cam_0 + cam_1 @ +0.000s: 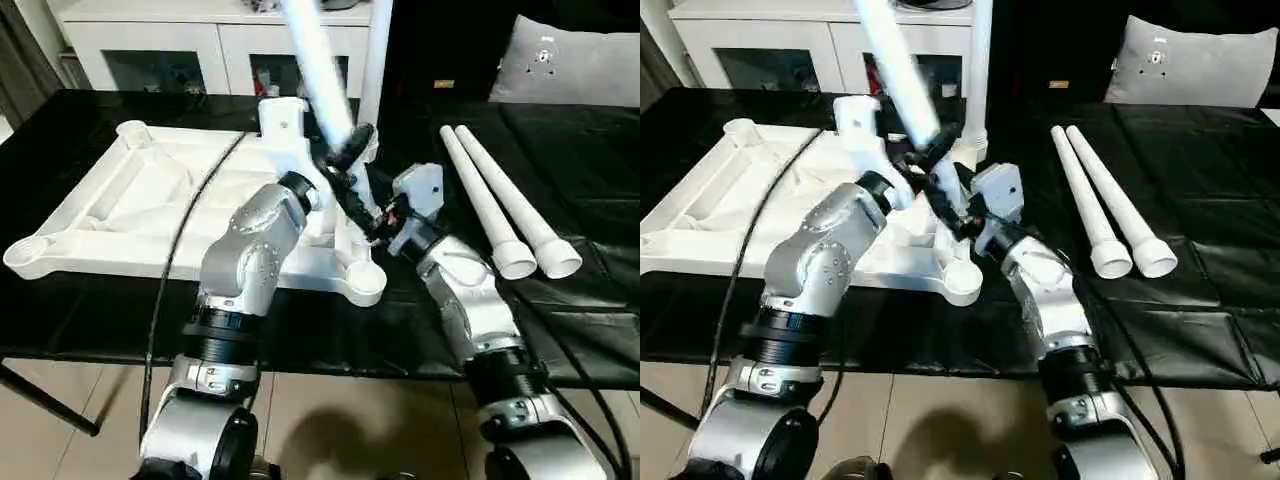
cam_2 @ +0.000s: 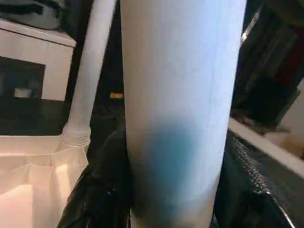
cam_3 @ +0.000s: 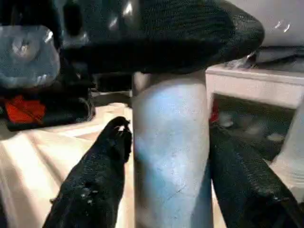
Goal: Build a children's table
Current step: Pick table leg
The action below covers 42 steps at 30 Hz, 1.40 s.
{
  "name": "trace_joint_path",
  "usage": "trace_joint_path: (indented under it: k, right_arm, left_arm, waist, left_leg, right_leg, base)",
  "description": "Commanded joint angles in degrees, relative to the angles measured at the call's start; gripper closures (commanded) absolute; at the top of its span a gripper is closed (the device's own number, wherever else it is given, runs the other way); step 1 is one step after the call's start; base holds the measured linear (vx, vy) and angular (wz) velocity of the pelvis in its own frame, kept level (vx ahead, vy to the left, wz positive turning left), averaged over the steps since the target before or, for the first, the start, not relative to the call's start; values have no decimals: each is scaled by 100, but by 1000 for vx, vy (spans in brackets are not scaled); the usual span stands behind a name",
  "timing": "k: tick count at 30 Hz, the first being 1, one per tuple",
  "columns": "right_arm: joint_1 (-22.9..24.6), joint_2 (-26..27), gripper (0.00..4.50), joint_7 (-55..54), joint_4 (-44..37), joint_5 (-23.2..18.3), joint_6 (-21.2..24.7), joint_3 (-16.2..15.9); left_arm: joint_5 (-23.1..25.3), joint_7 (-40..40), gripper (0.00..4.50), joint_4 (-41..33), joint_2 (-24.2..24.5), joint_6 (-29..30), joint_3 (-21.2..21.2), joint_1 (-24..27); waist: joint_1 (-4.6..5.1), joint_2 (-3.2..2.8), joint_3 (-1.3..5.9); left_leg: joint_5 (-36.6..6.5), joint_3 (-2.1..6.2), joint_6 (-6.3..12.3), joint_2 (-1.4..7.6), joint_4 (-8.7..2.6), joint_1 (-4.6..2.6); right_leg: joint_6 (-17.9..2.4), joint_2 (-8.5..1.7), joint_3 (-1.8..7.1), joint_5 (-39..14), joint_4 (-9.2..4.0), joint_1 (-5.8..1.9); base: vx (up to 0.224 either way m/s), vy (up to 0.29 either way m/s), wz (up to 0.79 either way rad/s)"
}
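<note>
Here, in the left eye view, both arms meet over the near right part of the upturned tabletop [image 1: 150, 205], which lies on the black worktop [image 1: 560, 300]. The left gripper [image 1: 352, 148] has its jaws closed round a leg [image 1: 318, 55] that rises tilted up and away from them. The right gripper [image 1: 372, 222] sits just below, at the foot of that same leg. One leg already stands in the far right socket [image 1: 377, 50], beyond the jaws. Two loose legs [image 1: 500, 205] lie side by side, well apart to the right of both jaws.

In the right eye view the layout reads the same, with the near right corner socket [image 1: 962, 283] empty, just below the right jaws.

In the left wrist view the left jaws hug the held leg on both sides; the standing leg rises beyond them.

In the right wrist view the right jaws stand either side of the leg, the left finger [image 3: 95, 175] seemingly a touch off it, so I judge the hold loose or letting go.

The step in hand looks to be seating the second leg. Next, its foot must be steered into a socket, brought upright and pressed home.
</note>
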State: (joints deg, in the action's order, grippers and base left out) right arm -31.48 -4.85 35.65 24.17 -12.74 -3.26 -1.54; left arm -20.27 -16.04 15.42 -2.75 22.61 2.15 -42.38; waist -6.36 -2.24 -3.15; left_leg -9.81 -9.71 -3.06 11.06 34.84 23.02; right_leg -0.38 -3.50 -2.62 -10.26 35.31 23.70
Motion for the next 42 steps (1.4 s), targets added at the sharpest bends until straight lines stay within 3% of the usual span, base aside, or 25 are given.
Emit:
trace_joint_path:
  k: [1,5,7,9,11,14,16,22,23,24,31,42]
  right_arm:
    - [-31,-84,146,302,-295,-360,476,84]
    - [39,-475,115,915,-580,-841,1165,170]
    - [63,-814,91,1283,-769,-1161,1836,237]
    - [46,-971,81,1450,-808,-1272,2039,276]
    - [-24,-1277,81,1720,-889,-1594,2600,404]
    - [-71,-1408,81,1869,-932,-1846,2989,484]
    - [-83,-1693,81,2374,-1148,-2278,3553,485]
    - [-83,-2018,81,3026,-1310,-2421,3984,218]
    - [-86,-2058,81,3124,-1371,-2463,4100,165]
    - [-97,-2087,81,3174,-1412,-2503,4207,133]
    - [-237,-2230,150,3473,-1371,-2408,4405,-169]
    - [-279,-2228,240,3577,-1234,-2231,4393,-365]
  left_arm:
    - [11,-137,262,18,124,47,35,-198]
    - [-115,-618,262,33,441,339,25,-254]
    - [-380,-974,262,-3,596,600,97,-308]
    - [-517,-1160,262,-21,681,754,123,-337]
    - [-781,-1610,262,-12,897,1079,103,-400]
    - [-977,-1801,262,-27,953,1249,158,-433]
    - [-1318,-2256,262,-146,1068,1586,199,-490]
    - [-1522,-2951,262,-378,1254,1859,-52,-521]
    - [-1561,-3108,262,-464,1305,1906,-132,-515]
    - [-1608,-3226,262,-528,1343,1961,-188,-512]
    - [-1597,-3787,262,-851,1495,1986,-537,-451]
    - [-1575,-3831,262,-895,1508,1955,-623,-415]
  waist:
    - [3,53,474]
    - [-25,75,471]
    - [-44,116,475]
    - [-51,96,470]
    - [-60,110,465]
    - [-63,112,460]
    - [-76,121,462]
    - [-112,115,462]
    - [-129,149,465]
    - [-132,138,462]
    - [-197,144,457]
    - [-204,167,458]
  left_leg:
    - [-625,48,493,154,-336,-121]
    - [-507,33,533,145,-324,-119]
    - [-437,26,553,144,-317,-125]
    - [-462,17,518,143,-311,-117]
    - [-540,16,488,127,-320,-130]
    - [-576,12,432,125,-320,-128]
    - [-536,11,450,121,-314,-123]
    - [-481,10,456,145,-306,-113]
    - [-475,12,426,151,-313,-115]
    - [-463,10,427,148,-312,-114]
    - [-495,8,322,161,-317,-123]
    - [-506,8,269,147,-312,-111]
  right_leg:
    - [-1293,-363,185,-163,-319,-369]
    - [-1323,-373,189,-196,-311,-369]
    - [-1354,-372,188,-180,-309,-373]
    - [-1393,-372,187,-209,-309,-350]
    - [-1396,-375,181,-379,-317,-368]
    - [-1359,-381,182,-539,-337,-366]
    - [-1392,-375,175,-481,-327,-378]
    - [-1375,-384,167,-576,-332,-355]
    - [-1357,-392,170,-629,-316,-362]
    - [-1354,-387,169,-650,-318,-353]
    - [-1262,-392,181,-837,-328,-334]
    - [-1165,-396,183,-943,-337,-337]
  base:
    - [0,0,0]
    - [0,0,0]
    - [0,0,0]
    - [0,0,0]
    - [0,0,0]
    - [0,0,0]
    - [0,0,0]
    - [0,0,0]
    - [0,0,0]
    - [0,0,0]
    - [0,0,0]
    - [0,0,0]
